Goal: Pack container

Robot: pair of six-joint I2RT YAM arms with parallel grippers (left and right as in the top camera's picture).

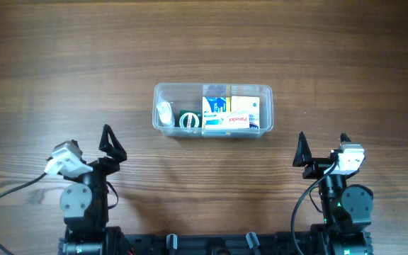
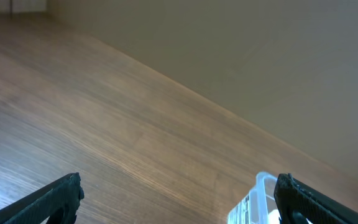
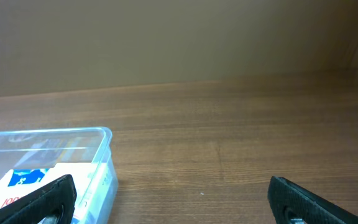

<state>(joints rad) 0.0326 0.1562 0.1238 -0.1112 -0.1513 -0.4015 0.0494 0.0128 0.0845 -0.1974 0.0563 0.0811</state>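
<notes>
The left gripper (image 1: 112,147) and right gripper (image 1: 323,145) stand with jaws spread wide, holding nothing. The container (image 1: 213,86) lies ahead, between them, with its near rim well apart from both — table (image 1: 211,173) wood fills the gap.

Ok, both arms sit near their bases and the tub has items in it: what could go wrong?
The container stands loose on the table; a gripper nudging its clear wall could slide it.
The boxes crowd its right half, so anything added there may jam or overtop the rim.
The left wrist view shows only its corner, so that arm may misjudge its approach.
</notes>
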